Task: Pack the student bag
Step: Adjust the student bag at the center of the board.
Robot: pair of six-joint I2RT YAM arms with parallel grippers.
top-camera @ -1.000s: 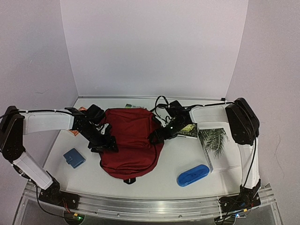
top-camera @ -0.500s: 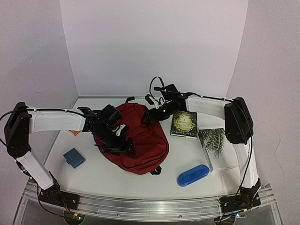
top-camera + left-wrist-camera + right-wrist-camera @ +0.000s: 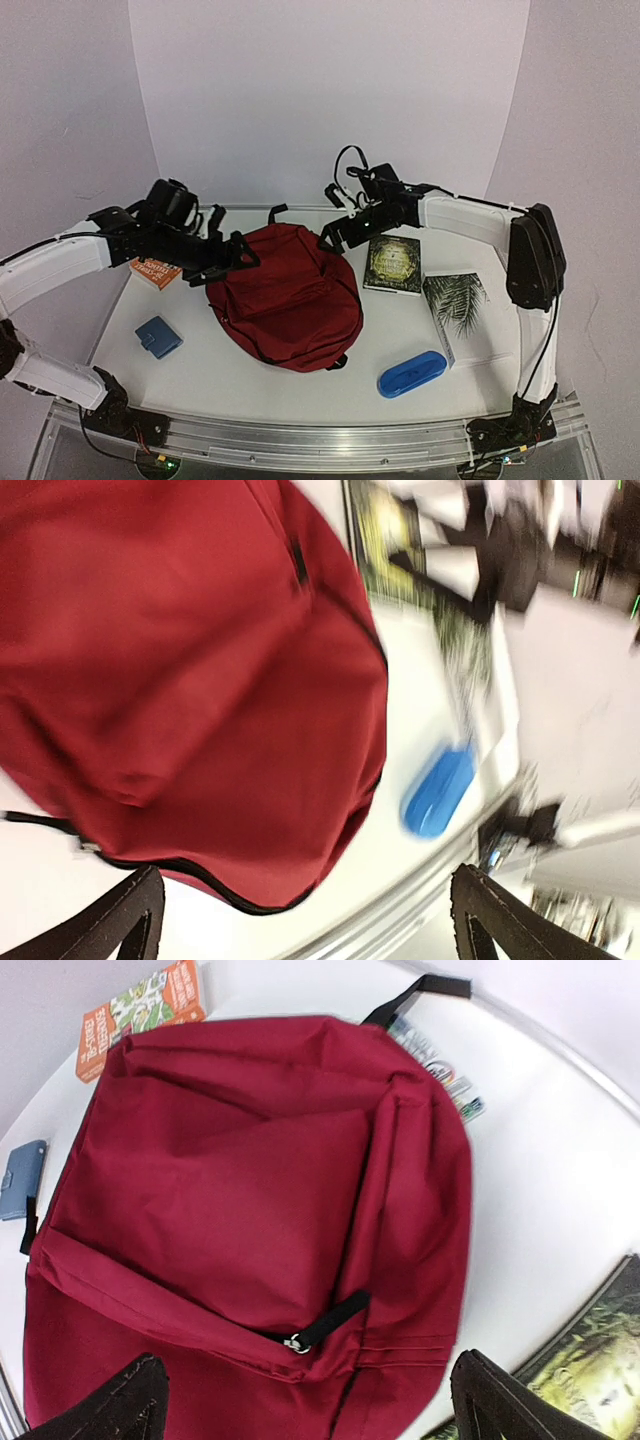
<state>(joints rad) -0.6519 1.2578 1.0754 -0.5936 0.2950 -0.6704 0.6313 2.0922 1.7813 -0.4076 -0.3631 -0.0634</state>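
Observation:
The student bag (image 3: 287, 300), dark red with black trim, lies flat mid-table, front pocket up. My left gripper (image 3: 238, 258) hovers open just off its upper left edge and holds nothing. My right gripper (image 3: 333, 238) hangs open above the bag's upper right corner, also holding nothing. The left wrist view is blurred and shows the bag (image 3: 180, 680) above my open left gripper (image 3: 305, 920). In the right wrist view, the bag (image 3: 250, 1210) and its black zipper pull (image 3: 325, 1325) lie just beyond my open right gripper (image 3: 300, 1410).
An orange book (image 3: 155, 272) and a small blue square case (image 3: 158, 337) lie left of the bag. A dark green book (image 3: 393, 263), a palm-leaf book (image 3: 455, 305) and a blue oblong case (image 3: 411, 373) lie to its right.
My left gripper opened wide, let go of the bag and pulled back up and left. My right gripper rose. The bag settled flat, shifted a little to the right.

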